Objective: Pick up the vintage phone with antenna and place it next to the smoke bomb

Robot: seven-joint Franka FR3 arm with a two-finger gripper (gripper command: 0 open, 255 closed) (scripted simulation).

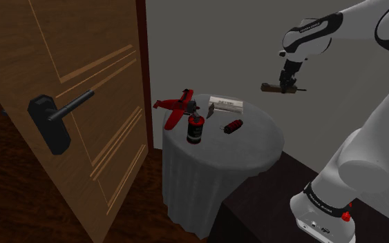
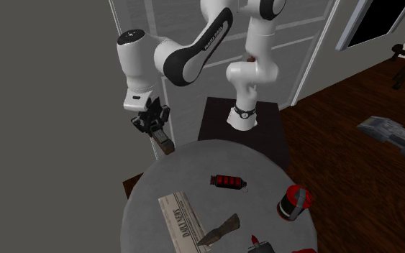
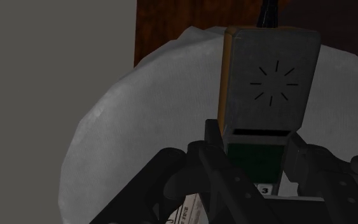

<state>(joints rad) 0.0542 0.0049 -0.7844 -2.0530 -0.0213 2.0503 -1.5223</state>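
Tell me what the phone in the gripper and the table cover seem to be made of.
The phone looks like matte grey plastic: flat dull face with cut slots; its brown side strip could be wood or leather. The table cover seems grey cloth: it drapes over the edge in folds.

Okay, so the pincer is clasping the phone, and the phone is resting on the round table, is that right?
Not quite. The pincer is clasping the phone, but the phone is not resting on the round table. It is held in the air, above the level of the tabletop and near its edge, as the shoulder view shows.
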